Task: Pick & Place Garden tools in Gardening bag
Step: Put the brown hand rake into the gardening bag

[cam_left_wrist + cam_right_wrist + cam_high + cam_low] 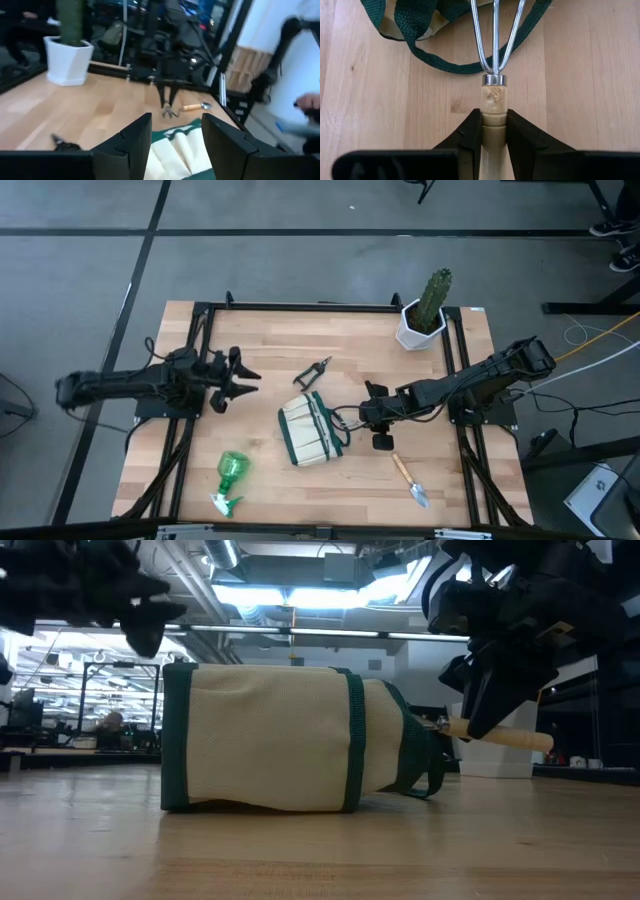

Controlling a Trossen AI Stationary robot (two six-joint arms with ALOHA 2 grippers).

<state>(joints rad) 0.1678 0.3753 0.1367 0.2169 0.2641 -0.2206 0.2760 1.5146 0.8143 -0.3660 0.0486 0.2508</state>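
1. your left gripper (250, 383) moves over the left part of the table, fingers spread with nothing between them, pointed toward the gardening bag (310, 431); judging by that aim, it is likely on its way to steady or open the bag if you need it
2. along the near edge, left of the bag, you have the green spray bottle (229, 480) lying on its side, well apart from both arms, untouched
3. in the middle, the gardening bag lies tipped over with its mouth and green loop handles (410, 27) toward the right arm; that is likely why the tool is coming in sideways, not from above
4. just behind the bag rest the pruning shears (312, 372), not yet bagged
5. your right gripper (493, 131) is pinched on the wooden handle of the rake (494, 102), just right of the bag's mouth, held low above the wood with the metal tines leading over the handles; the grip behind the ferrule keeps the prongs free to slide in
6. right of that, toward the near edge, the trowel (409, 479) lies on the table
7. at the far right corner stands the cactus (426, 310) in its white pot, not part of your job
8. you will find no brand, label or writing that can be read on anything
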